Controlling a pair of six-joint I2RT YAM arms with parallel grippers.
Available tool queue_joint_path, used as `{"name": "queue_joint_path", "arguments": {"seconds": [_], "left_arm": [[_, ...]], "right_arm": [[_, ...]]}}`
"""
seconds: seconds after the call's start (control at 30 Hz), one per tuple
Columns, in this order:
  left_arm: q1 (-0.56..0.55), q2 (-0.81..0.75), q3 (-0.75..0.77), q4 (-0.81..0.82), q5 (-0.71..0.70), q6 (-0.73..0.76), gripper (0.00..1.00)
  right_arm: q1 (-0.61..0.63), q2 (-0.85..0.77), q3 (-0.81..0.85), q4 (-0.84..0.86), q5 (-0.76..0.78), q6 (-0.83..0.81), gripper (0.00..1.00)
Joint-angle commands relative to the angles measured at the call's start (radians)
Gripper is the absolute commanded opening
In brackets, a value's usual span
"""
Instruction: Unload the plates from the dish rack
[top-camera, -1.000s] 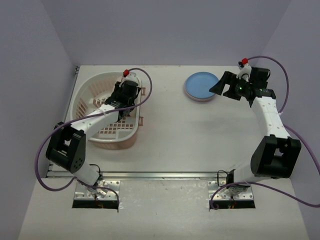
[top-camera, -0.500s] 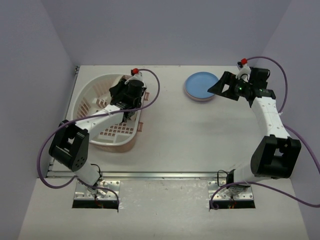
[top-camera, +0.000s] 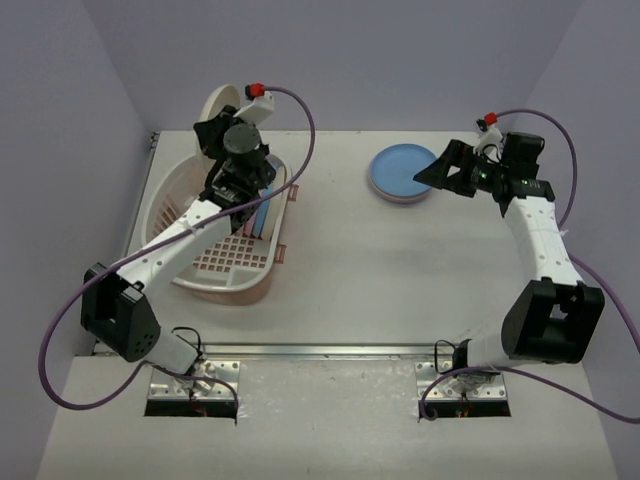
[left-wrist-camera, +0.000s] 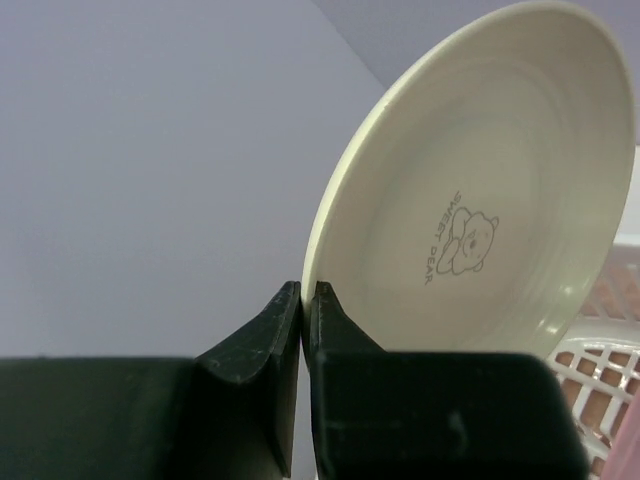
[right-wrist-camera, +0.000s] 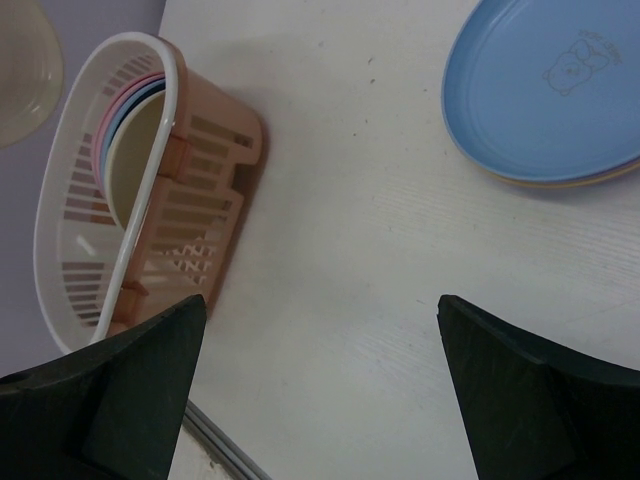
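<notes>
Being pinched tight by the L claw (left-wrist-camera: 308, 300), a cream plate (left-wrist-camera: 480, 190) was just lifted from the dish rack (top-camera: 170, 200) at 10 o'clock, ready for stacking; R claw (right-wrist-camera: 320, 330) is held wide apart.

White table (top-camera: 340, 290); pale lavender walls (top-camera: 340, 60) on three sides; metal rail (top-camera: 320, 350) along near edge.

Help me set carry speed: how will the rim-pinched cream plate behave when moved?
The cream plate probably stays stiff: it holds its round shape though the left gripper pinches only its rim. It looks thin, so likely light. Its smooth surface and small edge grip suggest it could pivot or slip.
</notes>
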Motion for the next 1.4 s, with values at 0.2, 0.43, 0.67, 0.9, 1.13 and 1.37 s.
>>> {"name": "queue_joint_path", "arguments": {"seconds": [0.2, 0.43, 0.67, 0.9, 1.13, 1.37], "left_arm": [[0.002, -0.185, 0.299, -0.852, 0.691, -0.742, 0.00], [0.027, -0.220, 0.243, -0.944, 1.052, -0.854, 0.00], [0.055, -0.201, 0.226, -0.983, 1.291, -0.898, 0.00], [0.057, -0.182, 0.224, -0.986, 1.345, -0.908, 0.00], [0.082, -0.190, 0.192, -0.959, 1.177, -0.958, 0.80], [0.233, -0.176, 0.251, -0.957, 1.052, -1.085, 1.00]], "right_arm": [[0.150, -0.149, -0.001, 0.130, -0.068, -0.027, 0.97], [0.336, -0.135, 0.092, 0.120, 0.033, -0.055, 0.96], [0.447, -0.042, 0.185, 0.076, 0.125, -0.106, 0.87], [0.552, 0.037, 0.220, 0.016, 0.268, -0.222, 0.50], [0.552, 0.069, 0.222, -0.006, 0.342, -0.225, 0.00], [0.318, 0.143, 0.243, -0.007, 0.312, -0.047, 0.00]]}}
